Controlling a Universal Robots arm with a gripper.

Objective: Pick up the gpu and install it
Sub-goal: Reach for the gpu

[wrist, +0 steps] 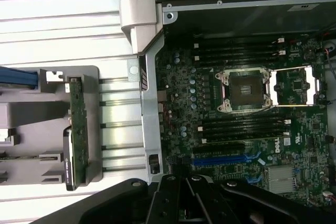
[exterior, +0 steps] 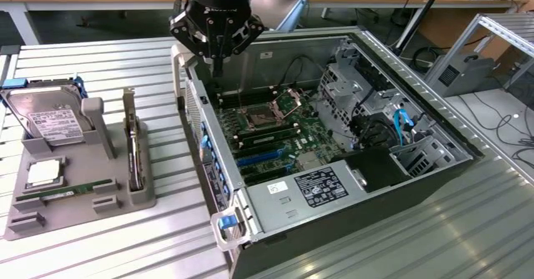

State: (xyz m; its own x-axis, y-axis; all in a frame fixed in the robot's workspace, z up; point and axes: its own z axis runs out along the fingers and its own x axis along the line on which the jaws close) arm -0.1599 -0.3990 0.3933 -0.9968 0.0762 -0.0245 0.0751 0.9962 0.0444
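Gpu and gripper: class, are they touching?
Apart. The exterior view shows the gripper above the computer case, while the gpu stands in the grey holder beside it.

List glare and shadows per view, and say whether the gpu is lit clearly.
Exterior view: soft sheen on the ribbed grey metal table; the open black computer case is darkest around its drive bays. Wrist view: the table washes out near-white, the case's inner wall lies in shadow, and the thin dark gpu card, on edge in its grey plastic tray, is evenly lit.
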